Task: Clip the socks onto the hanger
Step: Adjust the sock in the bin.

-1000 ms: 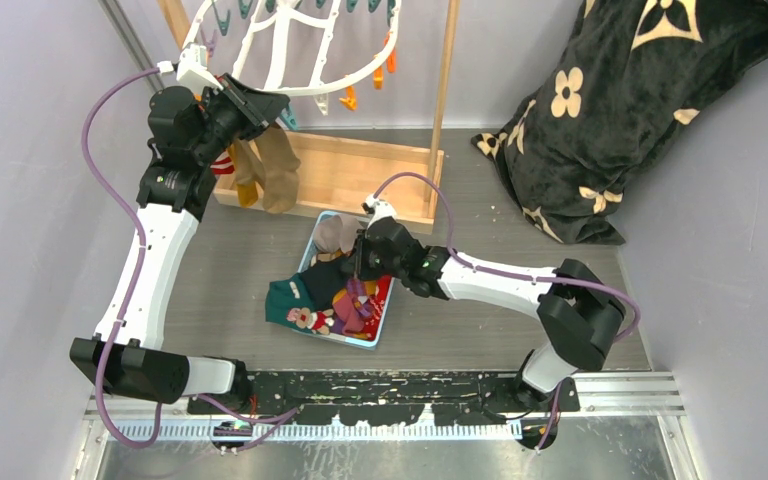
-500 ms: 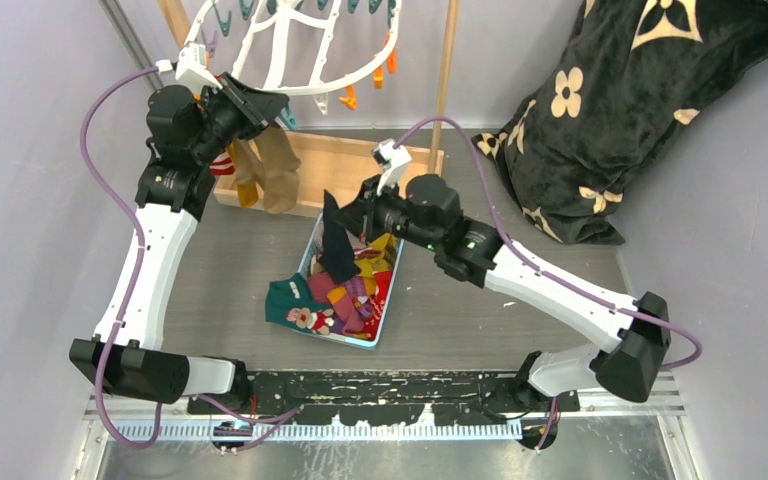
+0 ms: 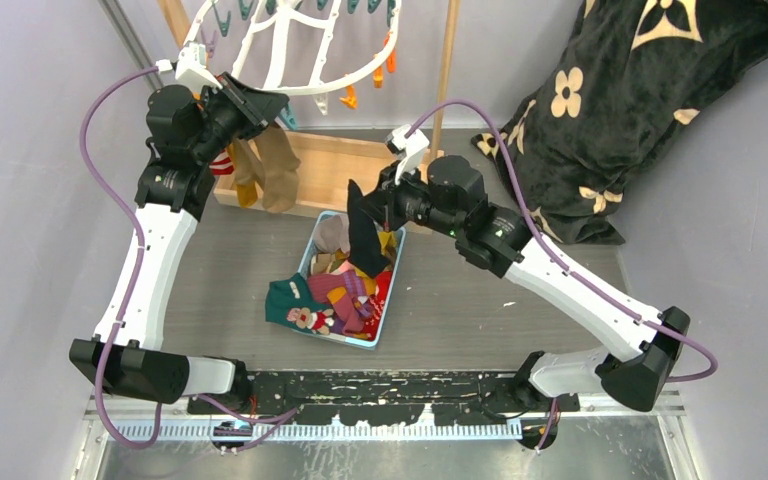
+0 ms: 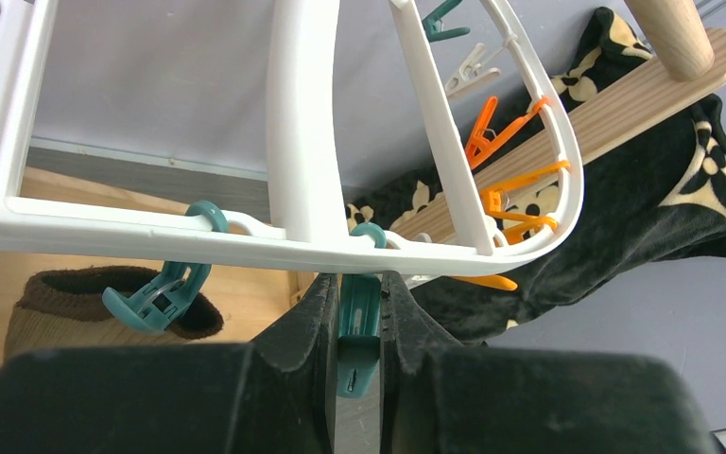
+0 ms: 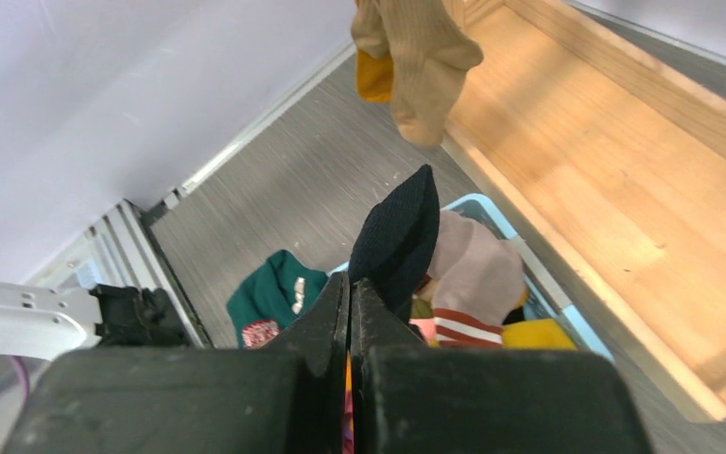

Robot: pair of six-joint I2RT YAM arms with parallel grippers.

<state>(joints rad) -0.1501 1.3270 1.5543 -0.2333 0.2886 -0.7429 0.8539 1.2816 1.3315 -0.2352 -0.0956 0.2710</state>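
**Black sock** [image 3: 364,238]: at centre frame in the top view, pinched at its upper end between the fully closed fingers of the right gripper [image 3: 384,206]. It is hung lengthwise over the blue bin [image 3: 381,334]. In the right wrist view its rounded end [image 5: 397,235] is seen jutting up past the fingertips.

**Loose socks** [image 3: 338,300]: heaped in the blue bin, with a teal sock [image 3: 286,296] draped over the bin's left rim. A red-white striped sock [image 5: 463,326] and a mustard sock [image 5: 541,333] are noted in the right wrist view.

**Tan-brown socks** [image 3: 278,165]: hung from the hanger's near rim at upper left.

**Hanger** [image 3: 341,88]: white oval rack, at top centre-left, with orange clips [image 4: 492,139] along its right curve.

**Teal clip** [image 4: 357,328]: hung from the hanger rim and squeezed between the nearly closed fingers of the left gripper [image 4: 359,288].

**Wooden stand** [image 3: 360,165]: its base is set behind the bin.

**Flower-patterned blanket** [image 3: 640,100]: bunched at upper right.
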